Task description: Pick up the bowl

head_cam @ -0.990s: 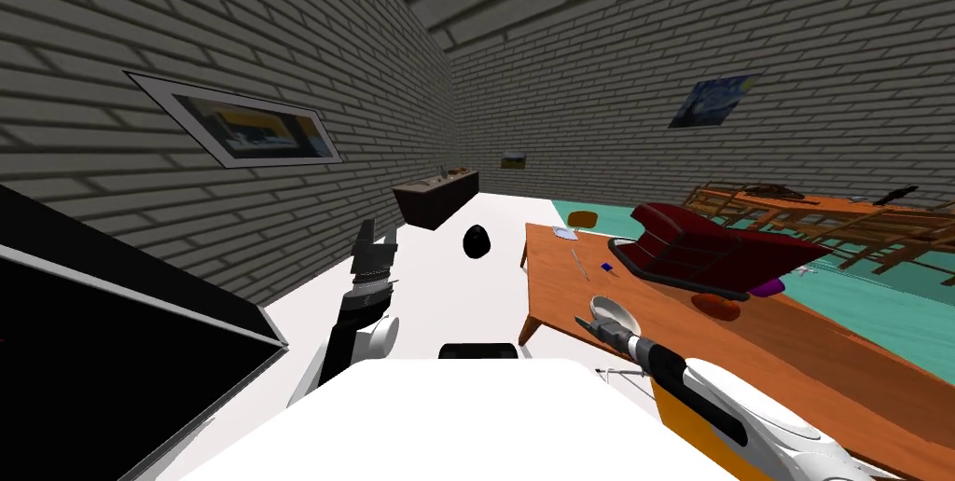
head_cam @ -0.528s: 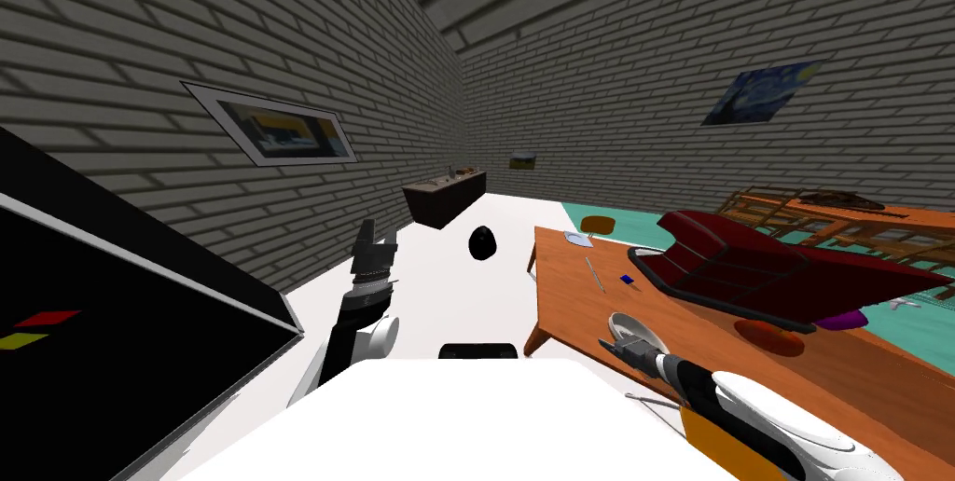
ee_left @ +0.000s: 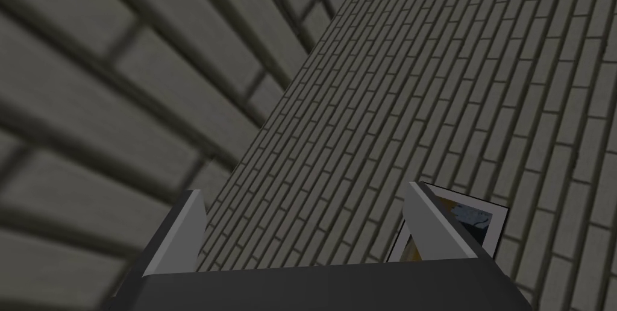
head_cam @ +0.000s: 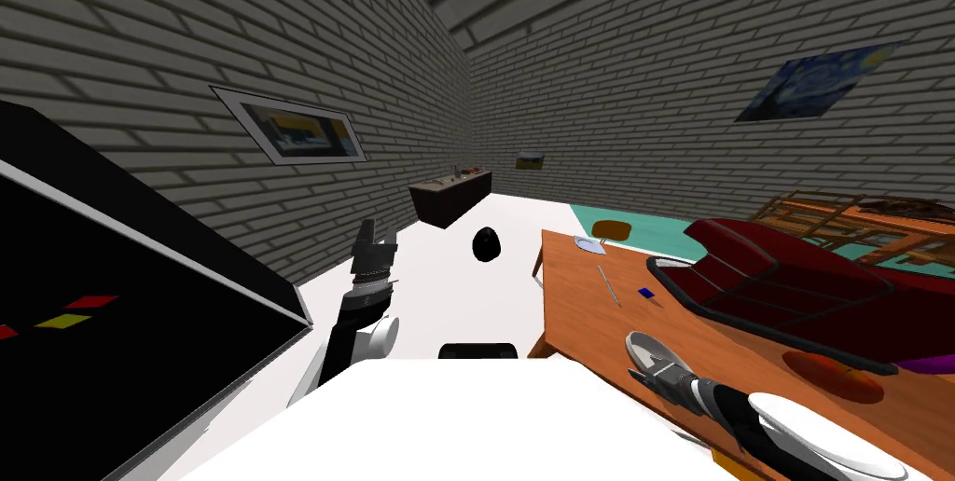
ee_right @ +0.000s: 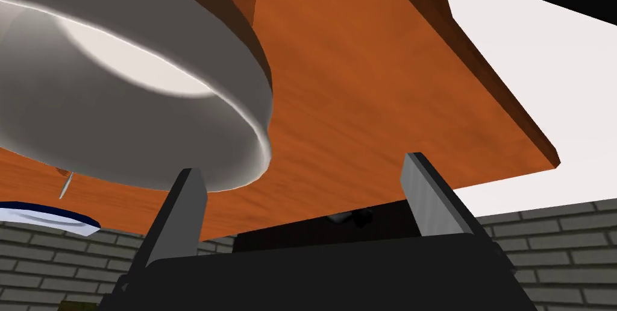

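Grey bowl (head_cam: 650, 351) sits near the orange table's (head_cam: 578, 317) nearest corner in the head view, with the right gripper (head_cam: 650, 378) at its rim. Left wrist view: the left gripper (ee_left: 304, 223) is spread and empty. Right wrist view: fingers released, one beside the bowl's rim.

Bowl (head_cam: 650, 348): light grey, round, shallow, glossy rim, paler inside. Set upright, mouth up, on orange-brown wooden counter (head_cam: 578, 312), close to its near corner. Rim overlapped by one finger of right end effector (ee_right: 301, 166), fingers spread wide. Contact not determinable. Bowl not enclosed between fingers.
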